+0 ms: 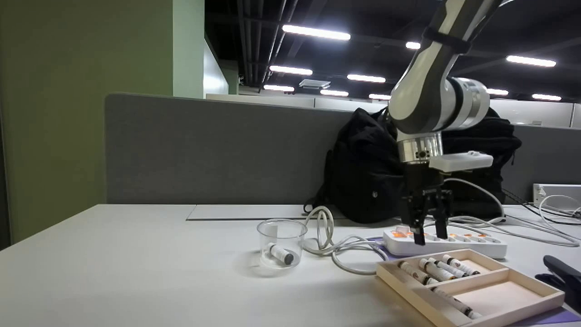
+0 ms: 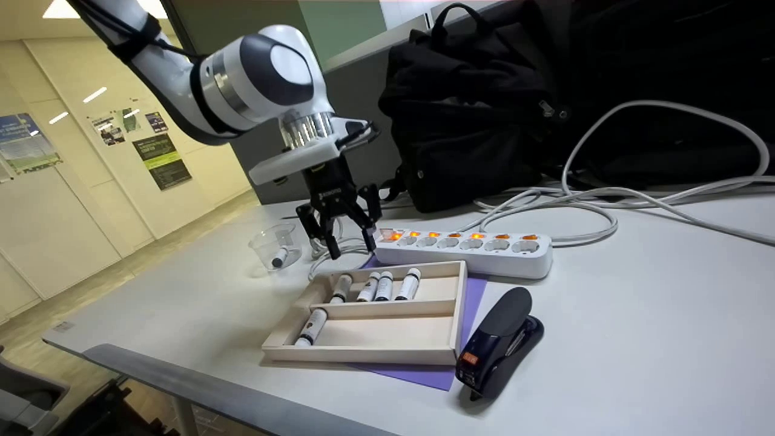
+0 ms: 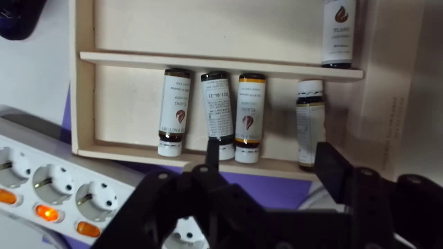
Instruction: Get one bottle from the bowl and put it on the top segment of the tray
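Observation:
The clear bowl [image 1: 297, 238] stands on the table with one white-labelled bottle [image 1: 280, 253] lying tilted inside; the bowl [image 2: 260, 245] and bottle [image 2: 280, 257] also show in an exterior view, but not in the wrist view. The tan tray [image 2: 363, 353] holds several bottles [image 3: 250, 114] in the segment beside the power strip. One bottle [image 3: 339, 34] lies in the neighbouring segment past the divider [image 3: 221, 65]. My gripper [image 1: 430, 234] is open and empty, above the tray's edge by the power strip, well apart from the bowl. Its fingers [image 3: 268, 148] are spread in the wrist view.
A white power strip [image 2: 466, 260] stands right beside the tray. Looped white cable [image 1: 327, 245] lies between bowl and tray. A black stapler [image 2: 502, 339] is at the tray's other side. A purple sheet [image 2: 424, 375] is under the tray. Black backpacks [image 1: 367, 168] stand behind.

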`<state>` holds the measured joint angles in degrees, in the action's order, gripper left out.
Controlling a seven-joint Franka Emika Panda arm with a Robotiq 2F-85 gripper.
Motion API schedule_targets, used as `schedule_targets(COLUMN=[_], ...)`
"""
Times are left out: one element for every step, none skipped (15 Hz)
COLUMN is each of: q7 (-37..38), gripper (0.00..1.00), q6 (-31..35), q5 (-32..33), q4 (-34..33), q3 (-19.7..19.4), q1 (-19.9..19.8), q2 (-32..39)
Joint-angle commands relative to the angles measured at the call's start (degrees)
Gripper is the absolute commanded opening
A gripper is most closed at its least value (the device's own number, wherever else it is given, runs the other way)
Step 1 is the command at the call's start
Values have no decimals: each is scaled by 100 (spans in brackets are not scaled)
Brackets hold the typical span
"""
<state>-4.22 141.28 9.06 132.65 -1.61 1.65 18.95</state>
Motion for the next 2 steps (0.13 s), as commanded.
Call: schedule_targets(q7=[-3,-12], gripper=[78,85], q6=[-103,-111], q5=[12,12], q4=[25,29], q3=[50,56], q1=[-33,-34], q2=[-183,-223])
